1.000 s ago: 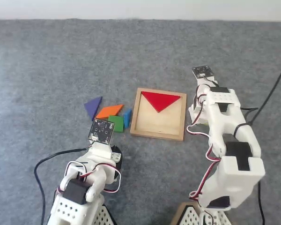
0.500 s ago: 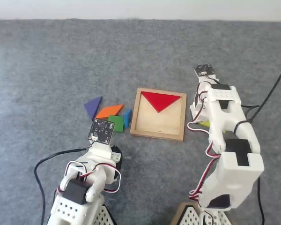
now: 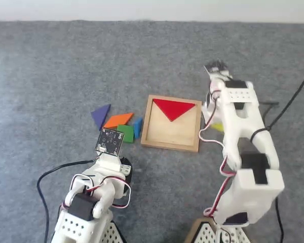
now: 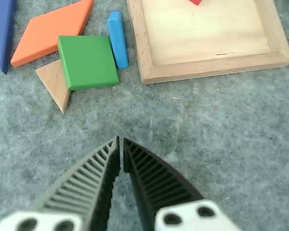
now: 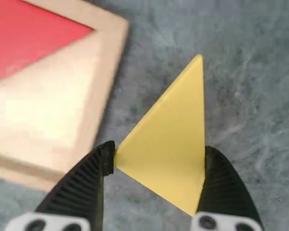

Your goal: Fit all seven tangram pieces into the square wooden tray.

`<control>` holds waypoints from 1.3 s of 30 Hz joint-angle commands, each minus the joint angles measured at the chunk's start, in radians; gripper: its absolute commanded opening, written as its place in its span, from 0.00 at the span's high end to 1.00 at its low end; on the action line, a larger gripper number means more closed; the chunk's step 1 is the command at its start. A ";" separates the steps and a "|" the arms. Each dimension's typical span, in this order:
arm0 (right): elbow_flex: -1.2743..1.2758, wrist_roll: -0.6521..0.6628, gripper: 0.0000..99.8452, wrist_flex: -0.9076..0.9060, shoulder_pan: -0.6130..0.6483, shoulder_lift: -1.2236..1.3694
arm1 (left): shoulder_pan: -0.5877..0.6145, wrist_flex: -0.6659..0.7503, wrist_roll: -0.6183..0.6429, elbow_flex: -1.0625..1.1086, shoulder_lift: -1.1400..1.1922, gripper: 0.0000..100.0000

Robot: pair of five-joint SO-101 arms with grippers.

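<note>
**Change.** Right arm (image 3: 238, 116): shifted toward the far side of the counter over the last second, the wrist ending farther back and a little nearer the tray. Yellow triangle (image 5: 173, 144): went with it, along the tray's right-hand edge. Left arm (image 3: 109, 167): no movement recorded.

**Right end effector** (image 5: 159, 154): clenched on the yellow triangle, one finger on each side of it. The piece was over the grey surface just beside the tray's rim, not yet above the recess. Whether it was lifted or dragged could not be told.

**Left end effector** (image 4: 121, 144): closed on nothing, poised over bare surface near the tray's front edge.

**Square wooden tray** (image 3: 171, 146): held one piece, the red triangle (image 3: 172, 108), set against the far rim.

**Loose pieces, left of the tray:**
- green square (image 4: 86, 61)
- orange parallelogram (image 4: 50, 31)
- light blue piece (image 4: 117, 38), just beside the rim
- dark blue triangle (image 4: 2, 29)
- plain wood triangle (image 4: 55, 84), partly under the green square

**Assessment.** One of seven placed, a second in hand. The shift probably lined it up for carrying over the rim.

**Surface.** Counter (image 3: 66, 66) covered in grey felt-like fabric, with a black cable (image 3: 294, 96) trailing at the right.

**Room.** A pale wall strip (image 3: 152, 10) ran behind the far edge.
</note>
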State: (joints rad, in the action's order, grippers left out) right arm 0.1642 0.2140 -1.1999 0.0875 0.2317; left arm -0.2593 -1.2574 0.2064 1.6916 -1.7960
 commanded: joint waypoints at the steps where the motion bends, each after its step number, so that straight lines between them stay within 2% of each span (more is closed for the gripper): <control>1: -0.184 0.089 0.87 -0.174 0.101 -0.159 | -0.005 -0.003 0.006 -0.008 -0.018 0.99; 4: -0.238 0.236 0.87 -0.234 0.193 -0.176 | -0.005 -0.003 0.006 -0.008 -0.018 0.99; 10: -0.218 0.717 0.87 -0.239 0.371 -0.176 | -0.005 -0.003 0.006 -0.008 -0.018 0.99; 13: -0.218 0.844 0.87 -0.237 0.426 -0.173 | -0.005 -0.003 0.006 -0.008 -0.018 0.99; 17: -0.218 1.017 0.87 -0.237 0.452 -0.116 | -0.005 -0.003 0.006 -0.008 -0.018 0.99; 25: -0.247 1.530 0.87 -0.228 0.469 0.085 | -0.005 -0.003 0.006 -0.008 -0.018 0.99; 28: -0.295 1.571 0.87 -0.194 0.470 0.134 | -0.005 -0.003 0.006 -0.008 -0.018 0.99; 32: -0.404 1.695 0.87 -0.188 0.464 0.202 | -0.005 -0.003 0.006 -0.008 -0.018 0.99; 39: -0.511 1.800 0.88 -0.189 0.461 0.308 | -0.005 -0.003 0.006 -0.008 -0.018 0.99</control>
State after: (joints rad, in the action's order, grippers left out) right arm -0.2593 1.9371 -1.3993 0.5493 0.5263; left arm -0.2593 -1.2574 0.2064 1.6916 -1.7960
